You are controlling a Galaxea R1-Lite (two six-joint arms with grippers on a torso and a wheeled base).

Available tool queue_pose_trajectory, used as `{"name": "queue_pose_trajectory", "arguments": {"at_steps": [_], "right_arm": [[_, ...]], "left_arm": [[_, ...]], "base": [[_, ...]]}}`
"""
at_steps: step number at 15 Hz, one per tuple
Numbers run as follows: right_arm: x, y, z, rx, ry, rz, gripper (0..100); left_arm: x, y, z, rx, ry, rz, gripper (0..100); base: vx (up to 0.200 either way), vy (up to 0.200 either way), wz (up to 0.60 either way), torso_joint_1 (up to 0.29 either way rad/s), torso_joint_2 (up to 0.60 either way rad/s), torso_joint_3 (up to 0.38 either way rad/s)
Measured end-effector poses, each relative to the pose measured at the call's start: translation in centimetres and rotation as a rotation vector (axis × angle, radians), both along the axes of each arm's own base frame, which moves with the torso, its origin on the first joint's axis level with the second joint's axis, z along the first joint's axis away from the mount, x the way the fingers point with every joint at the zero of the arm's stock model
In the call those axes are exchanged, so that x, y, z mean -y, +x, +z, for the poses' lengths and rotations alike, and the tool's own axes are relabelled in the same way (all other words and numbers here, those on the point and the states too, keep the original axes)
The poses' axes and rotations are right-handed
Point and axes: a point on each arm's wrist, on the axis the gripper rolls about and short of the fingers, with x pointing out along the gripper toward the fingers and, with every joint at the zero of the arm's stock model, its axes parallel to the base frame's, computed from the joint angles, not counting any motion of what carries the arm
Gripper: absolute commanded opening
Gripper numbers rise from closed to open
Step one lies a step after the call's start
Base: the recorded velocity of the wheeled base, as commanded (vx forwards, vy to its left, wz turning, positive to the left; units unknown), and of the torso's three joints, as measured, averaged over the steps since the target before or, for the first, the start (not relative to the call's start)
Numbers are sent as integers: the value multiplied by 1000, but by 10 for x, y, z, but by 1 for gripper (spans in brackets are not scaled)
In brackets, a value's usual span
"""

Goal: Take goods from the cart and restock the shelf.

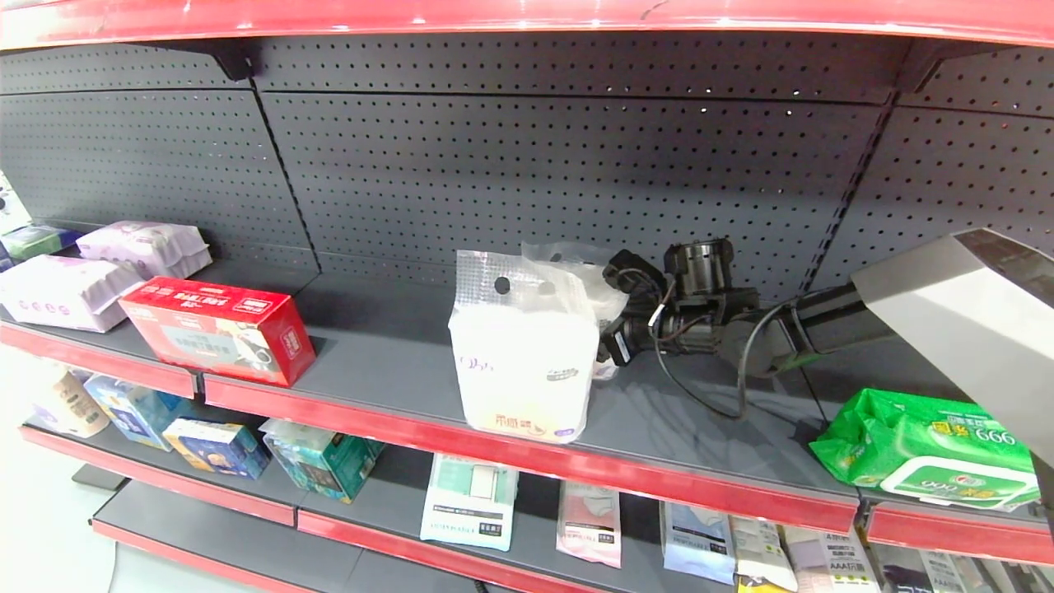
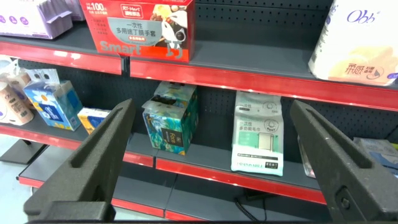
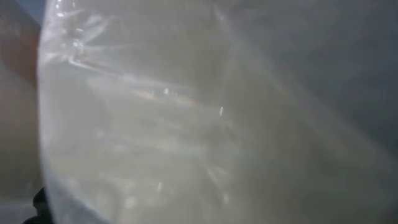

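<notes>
A white tissue pack (image 1: pixel 525 362) in clear plastic wrap stands upright on the dark shelf (image 1: pixel 387 346), close to its red front edge. My right gripper (image 1: pixel 611 333) comes in from the right and sits against the pack's back right side, its tip hidden behind the pack. In the right wrist view, the pack's clear wrap (image 3: pixel 186 124) lies pressed close to the camera. My left gripper (image 2: pixel 210 106) is open with nothing between its fingers, low in front of the lower shelves. From there the tissue pack (image 2: pixel 357 43) shows above it on the upper shelf.
A red box (image 1: pixel 218 329) lies on the shelf to the left, with purple-white packs (image 1: pixel 144 247) beyond it. A green wipes pack (image 1: pixel 930 449) lies at the right. Free shelf room lies between the red box and the tissue pack. Lower shelves hold boxes (image 2: pixel 171 118) and standing packets (image 2: pixel 260 134).
</notes>
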Motion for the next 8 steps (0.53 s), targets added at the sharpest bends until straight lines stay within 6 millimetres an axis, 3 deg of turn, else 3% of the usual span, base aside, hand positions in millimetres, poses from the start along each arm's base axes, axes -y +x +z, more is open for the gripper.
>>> {"name": "queue_pose_trajectory", "arguments": {"at_steps": [8], "right_arm": [[2,0,1,1,-3,-10,100]], "left_arm": [[0,0,0,0,0,0,100]], "base": [[0,0,0,0,0,0]]}}
